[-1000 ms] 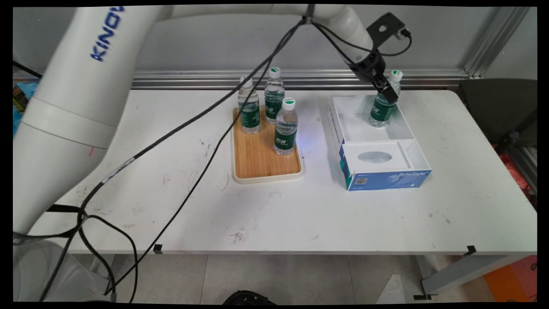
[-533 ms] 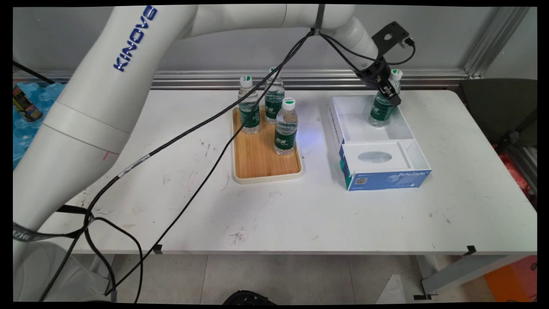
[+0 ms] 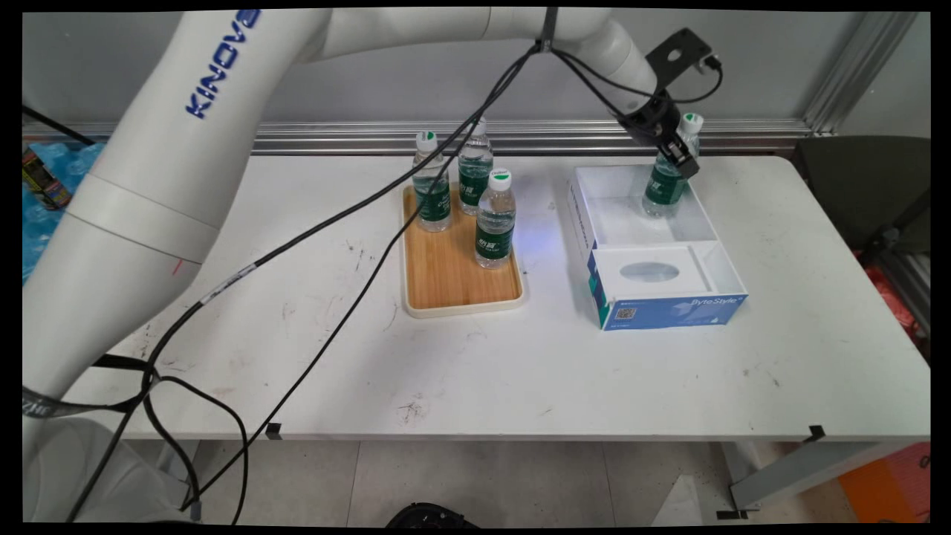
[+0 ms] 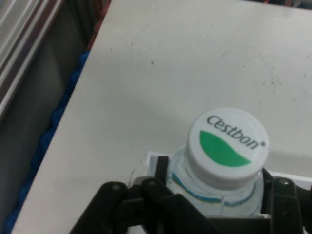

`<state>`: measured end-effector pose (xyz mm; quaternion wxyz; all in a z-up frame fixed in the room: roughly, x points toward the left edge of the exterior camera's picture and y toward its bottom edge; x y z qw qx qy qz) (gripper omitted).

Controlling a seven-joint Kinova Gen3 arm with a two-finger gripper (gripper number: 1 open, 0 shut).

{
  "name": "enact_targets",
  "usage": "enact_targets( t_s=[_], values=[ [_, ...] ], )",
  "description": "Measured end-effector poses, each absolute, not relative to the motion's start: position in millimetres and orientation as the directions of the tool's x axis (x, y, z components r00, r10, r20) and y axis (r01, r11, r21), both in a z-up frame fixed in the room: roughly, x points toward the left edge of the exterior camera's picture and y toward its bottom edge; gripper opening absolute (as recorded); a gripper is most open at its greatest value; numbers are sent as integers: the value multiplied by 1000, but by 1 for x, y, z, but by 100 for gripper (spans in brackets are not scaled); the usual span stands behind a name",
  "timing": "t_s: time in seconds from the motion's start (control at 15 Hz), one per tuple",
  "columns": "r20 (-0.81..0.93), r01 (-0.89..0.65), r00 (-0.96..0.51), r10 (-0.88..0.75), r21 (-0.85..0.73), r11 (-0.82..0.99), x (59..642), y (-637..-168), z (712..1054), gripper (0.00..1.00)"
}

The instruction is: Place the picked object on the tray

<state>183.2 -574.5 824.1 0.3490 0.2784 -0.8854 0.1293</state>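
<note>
Scuffed white table (image 3: 520, 371), grey wall, jaws seemingly clamped on bottle (image 3: 663, 186) in box (image 3: 654, 245)

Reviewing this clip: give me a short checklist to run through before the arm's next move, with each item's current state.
1. Gripper around the bottle, jaws either side of its neck: ok.
2. Firm grip on the bottle: cannot tell.
3. Cap on the bottle: ok.
4. Bottle upright: not ok, it leans in the main view.
5. Bottle's base inside the white box: ok.
6. Three other bottles upright on the wooden tray, apart from the gripper: ok.
</note>
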Motion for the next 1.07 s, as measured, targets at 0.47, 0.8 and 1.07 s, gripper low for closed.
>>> enact_targets(
  t_s=[0.47, 0.8, 1.07],
  values=[
    [700, -622, -572, -427, -31, 782, 192, -552, 898, 0],
    [682, -642, -583, -442, -53, 765, 209, -520, 951, 0],
    [648, -653, -607, -459, -79, 753, 234, -477, 988, 0]
  ],
)
